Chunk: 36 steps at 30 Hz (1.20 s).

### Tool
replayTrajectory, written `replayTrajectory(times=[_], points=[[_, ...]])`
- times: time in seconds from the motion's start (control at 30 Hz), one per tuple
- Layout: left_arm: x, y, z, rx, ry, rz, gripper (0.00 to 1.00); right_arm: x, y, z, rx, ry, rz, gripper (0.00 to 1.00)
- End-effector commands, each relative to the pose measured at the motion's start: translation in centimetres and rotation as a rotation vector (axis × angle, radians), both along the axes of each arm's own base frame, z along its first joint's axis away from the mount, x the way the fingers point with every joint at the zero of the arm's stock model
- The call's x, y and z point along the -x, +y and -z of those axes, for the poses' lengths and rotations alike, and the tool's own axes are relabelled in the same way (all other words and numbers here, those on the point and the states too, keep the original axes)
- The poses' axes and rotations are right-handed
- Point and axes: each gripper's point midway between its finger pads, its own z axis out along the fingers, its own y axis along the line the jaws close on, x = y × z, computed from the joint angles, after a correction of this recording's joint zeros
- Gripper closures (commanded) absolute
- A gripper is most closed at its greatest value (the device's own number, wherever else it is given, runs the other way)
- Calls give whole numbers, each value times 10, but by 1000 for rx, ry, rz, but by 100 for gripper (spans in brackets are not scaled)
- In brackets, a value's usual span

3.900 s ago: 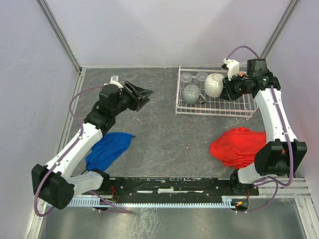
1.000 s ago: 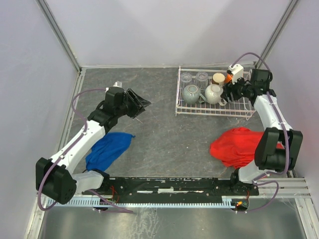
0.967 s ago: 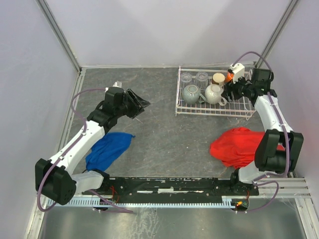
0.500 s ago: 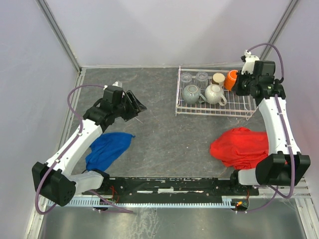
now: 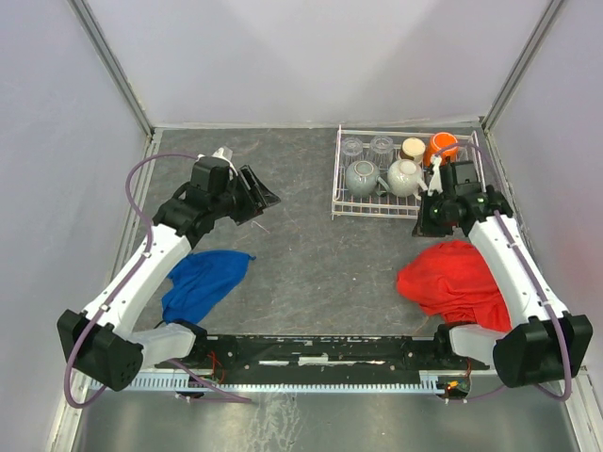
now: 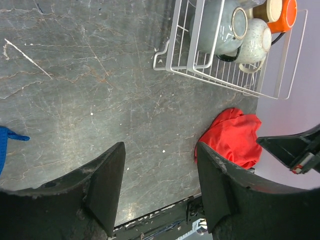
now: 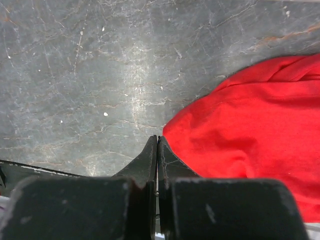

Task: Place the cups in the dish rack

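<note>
Tumblers (image 5: 351, 146), two clear ones, stand along the back of the dish rack (image 5: 377, 205) with the tan cup (image 5: 413, 148) and orange mug (image 5: 441, 148). The grey-green mug (image 5: 362, 176) and cream-white mug (image 5: 405, 176) sit in front of them. My right hand (image 7: 157, 142) is clenched on nothing, hovering at the edge of the red cloth (image 7: 240, 130), just outside the rack's near side. My left hand (image 6: 160, 147) hangs released over bare tabletop (image 5: 301, 245), well apart from the rack, with the blue cloth (image 5: 203, 282) below it.
</note>
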Motion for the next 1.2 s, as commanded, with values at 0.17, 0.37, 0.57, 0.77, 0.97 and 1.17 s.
replayTrajectory(times=[0.17, 0.37, 0.57, 0.77, 0.97, 1.17], points=[[-3, -2, -35, 18, -117, 41, 33, -53, 7, 29, 87, -142, 27, 99], [-5, 3, -40, -11, -129, 27, 32, -90, -5, 45, 193, -253, 53, 99], [-8, 5, -34, -35, -112, 17, 32, -112, -12, 66, 265, -236, 59, 99], [-16, 5, -31, -54, -106, 13, 32, -129, -15, 78, 311, -218, 47, 99], [-22, 2, -28, -65, -95, 19, 32, -150, -20, 82, 367, -212, 34, 99], [-28, 2, -26, -79, -90, 17, 32, -170, -27, 77, 372, -223, 33, 99]])
